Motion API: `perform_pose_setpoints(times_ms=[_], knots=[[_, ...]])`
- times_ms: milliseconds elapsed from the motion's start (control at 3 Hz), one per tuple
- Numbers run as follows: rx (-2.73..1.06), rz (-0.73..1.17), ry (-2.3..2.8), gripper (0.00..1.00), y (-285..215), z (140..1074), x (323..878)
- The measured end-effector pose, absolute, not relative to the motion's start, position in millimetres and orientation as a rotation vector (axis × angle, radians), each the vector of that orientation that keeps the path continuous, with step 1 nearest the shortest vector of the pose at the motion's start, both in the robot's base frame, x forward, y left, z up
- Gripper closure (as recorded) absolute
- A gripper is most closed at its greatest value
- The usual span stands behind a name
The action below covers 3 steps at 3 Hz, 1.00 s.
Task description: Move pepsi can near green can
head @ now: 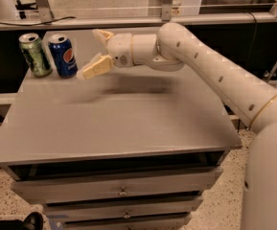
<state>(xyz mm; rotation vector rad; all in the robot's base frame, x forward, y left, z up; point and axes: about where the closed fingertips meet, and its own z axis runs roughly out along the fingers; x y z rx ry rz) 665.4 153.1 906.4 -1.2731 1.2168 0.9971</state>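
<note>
The pepsi can (63, 55) stands upright at the table's far left, right beside the green can (35, 54), which stands to its left. The two cans are almost touching. My gripper (98, 51) is open and empty. It hovers above the table just to the right of the pepsi can, clear of it. One finger (96, 67) points toward the can, the other (102, 35) points up and back.
The grey table (119, 119) has drawers below its front edge. A metal rail (143, 20) runs behind the table's far edge. My white arm (210, 61) reaches in from the right across the table's back half.
</note>
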Motion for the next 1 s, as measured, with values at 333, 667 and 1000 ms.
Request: perform_pose_setpoints(times_ms=[333, 667, 1000], knots=[[-1.200, 0.950, 1.234, 0.00, 103.6, 914.4, 650.4], [-1.130, 0.921, 1.251, 0.00, 56.1, 911.7, 631.0], [-1.110, 0.904, 1.265, 0.00, 38.3, 909.7, 629.7]])
